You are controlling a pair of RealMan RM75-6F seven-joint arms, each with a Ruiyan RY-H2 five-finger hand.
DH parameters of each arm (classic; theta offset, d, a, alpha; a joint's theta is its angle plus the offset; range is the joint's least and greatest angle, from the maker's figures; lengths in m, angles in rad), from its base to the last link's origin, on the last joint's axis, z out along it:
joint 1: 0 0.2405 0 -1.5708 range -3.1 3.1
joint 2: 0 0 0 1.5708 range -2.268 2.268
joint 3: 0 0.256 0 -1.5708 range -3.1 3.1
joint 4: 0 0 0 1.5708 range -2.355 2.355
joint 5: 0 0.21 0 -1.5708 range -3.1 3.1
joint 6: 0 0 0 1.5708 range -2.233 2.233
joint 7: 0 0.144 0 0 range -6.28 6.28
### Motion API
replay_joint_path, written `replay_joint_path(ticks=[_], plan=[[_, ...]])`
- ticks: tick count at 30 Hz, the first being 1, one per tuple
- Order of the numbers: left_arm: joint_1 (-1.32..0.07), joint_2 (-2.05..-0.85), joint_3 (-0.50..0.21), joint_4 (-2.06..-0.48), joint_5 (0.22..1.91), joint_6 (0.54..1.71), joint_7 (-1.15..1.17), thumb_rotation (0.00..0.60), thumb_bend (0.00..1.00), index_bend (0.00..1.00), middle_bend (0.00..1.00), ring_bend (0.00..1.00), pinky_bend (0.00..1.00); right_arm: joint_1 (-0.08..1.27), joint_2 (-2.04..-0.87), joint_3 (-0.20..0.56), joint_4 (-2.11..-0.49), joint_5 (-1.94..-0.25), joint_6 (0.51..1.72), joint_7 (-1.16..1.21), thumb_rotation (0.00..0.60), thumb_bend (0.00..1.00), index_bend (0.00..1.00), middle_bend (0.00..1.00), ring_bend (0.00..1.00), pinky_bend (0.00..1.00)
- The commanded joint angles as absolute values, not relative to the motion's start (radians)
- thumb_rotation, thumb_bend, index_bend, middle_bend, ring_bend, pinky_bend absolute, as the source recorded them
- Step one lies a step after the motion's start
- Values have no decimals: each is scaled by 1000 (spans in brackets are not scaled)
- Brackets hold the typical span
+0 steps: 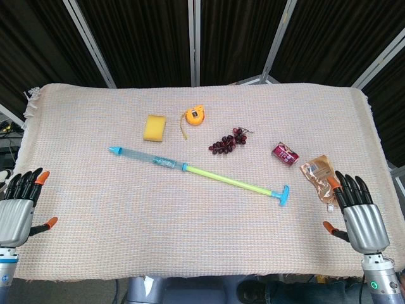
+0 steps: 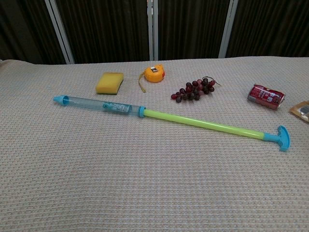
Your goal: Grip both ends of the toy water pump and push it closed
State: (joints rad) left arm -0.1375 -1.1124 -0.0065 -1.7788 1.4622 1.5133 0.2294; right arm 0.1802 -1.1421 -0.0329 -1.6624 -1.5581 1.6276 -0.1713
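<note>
The toy water pump (image 1: 190, 168) lies pulled out across the middle of the cloth. Its clear blue barrel (image 2: 96, 105) with a blue tip (image 1: 114, 151) points left. The yellow-green rod (image 2: 203, 122) runs right to a blue T-handle (image 1: 283, 195). My left hand (image 1: 20, 206) hovers open at the near left edge, well short of the tip. Open too, my right hand (image 1: 354, 212) hovers at the near right edge, right of the handle. Neither hand touches the pump, and the chest view shows neither hand.
Behind the pump lie a yellow sponge (image 1: 155, 126), an orange tape measure (image 1: 195, 116), a bunch of dark grapes (image 1: 228, 142) and a red can (image 1: 285, 153) on its side. A brown snack packet (image 1: 319, 173) lies just beyond my right hand. Dark panels stand behind the table.
</note>
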Motion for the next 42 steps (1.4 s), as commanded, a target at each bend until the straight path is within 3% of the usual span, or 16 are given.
replay_joint_path(ticks=[1,6,7,8,10,12,14,15,17,24,33,42], plan=[[-135,-1112,-9,-1771,1464,1509,220,600,0,0,0,0,0,172,-1151,-22,-1654,-1554,1624,-167,600,0,0,0,0,0],[-133,-1107,-12,-1769,1474,1506,208,600,0,0,0,0,0,184,-1170,-2,-1658,-1541,1579,-145,600,0,0,10,0,0],[-133,-1107,-12,-1768,1475,1506,206,600,0,0,0,0,0,190,-1174,3,-1660,-1536,1567,-142,600,0,0,41,17,0],[-133,-1106,-13,-1768,1476,1505,205,600,0,0,0,0,0,197,-1178,7,-1661,-1533,1552,-138,600,0,0,126,96,27],[-134,-1107,-15,-1766,1476,1502,203,600,0,0,0,0,0,220,-1187,20,-1661,-1519,1508,-136,600,0,0,338,336,214],[-143,-1109,-20,-1760,1473,1488,205,600,0,0,0,0,0,278,-1194,41,-1676,-1472,1390,-130,600,0,0,568,617,567],[-154,-1115,-30,-1751,1463,1471,213,600,0,0,0,0,0,350,-1199,82,-1695,-1385,1248,-126,600,0,0,742,806,808],[-158,-1120,-34,-1748,1456,1463,217,600,0,0,0,0,0,387,-1206,109,-1693,-1322,1181,-150,600,0,18,836,903,913],[-162,-1126,-37,-1745,1448,1453,223,600,0,0,0,0,0,432,-1224,137,-1683,-1236,1102,-201,600,0,93,944,986,994],[-170,-1139,-45,-1734,1424,1429,244,600,0,0,0,0,0,530,-1320,180,-1593,-1058,985,-309,600,7,374,1000,1000,1000],[-177,-1150,-48,-1723,1408,1407,258,600,0,0,0,0,0,576,-1414,168,-1497,-980,953,-383,600,113,437,1000,1000,1000],[-179,-1157,-48,-1720,1405,1400,270,600,0,0,0,0,0,597,-1459,150,-1477,-942,947,-429,600,151,473,1000,1000,1000]])
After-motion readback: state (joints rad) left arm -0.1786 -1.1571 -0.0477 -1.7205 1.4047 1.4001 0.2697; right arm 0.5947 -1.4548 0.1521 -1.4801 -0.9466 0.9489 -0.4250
